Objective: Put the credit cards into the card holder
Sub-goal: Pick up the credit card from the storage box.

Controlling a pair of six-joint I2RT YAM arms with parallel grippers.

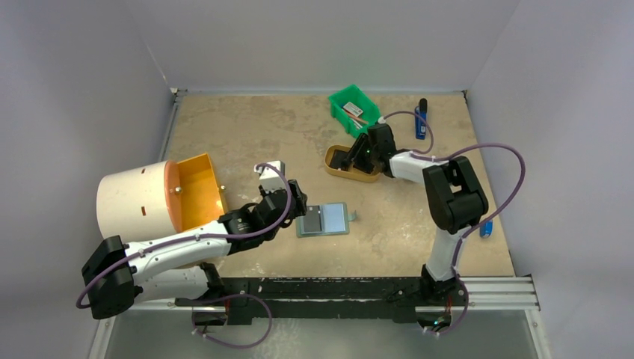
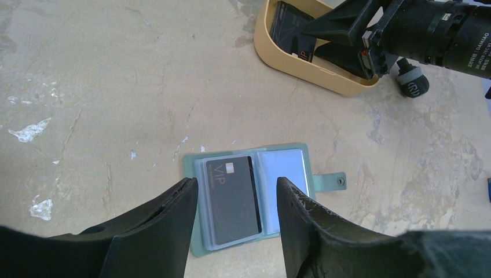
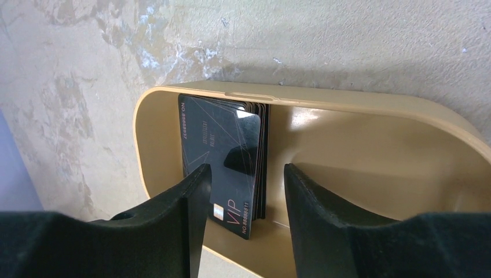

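The grey-green card holder (image 1: pixel 324 220) lies open on the table. In the left wrist view one black VIP card (image 2: pixel 231 197) sits in its left pocket (image 2: pixel 204 174); the right pocket (image 2: pixel 282 171) is pale and empty. My left gripper (image 2: pixel 236 200) is open well above the holder, fingers either side of the card. A stack of black credit cards (image 3: pixel 223 150) stands in the tan oval tray (image 3: pixel 359 116), also seen in the top view (image 1: pixel 342 158). My right gripper (image 3: pixel 246 191) is open inside the tray, fingers straddling the stack, not closed on it.
An orange-lined white drum (image 1: pixel 161 196) lies on its side at the left. A green bin (image 1: pixel 354 110) holds small items at the back. A blue and black pen-like object (image 1: pixel 421 120) lies at the back right. A small blue item (image 1: pixel 486 229) is near the right edge.
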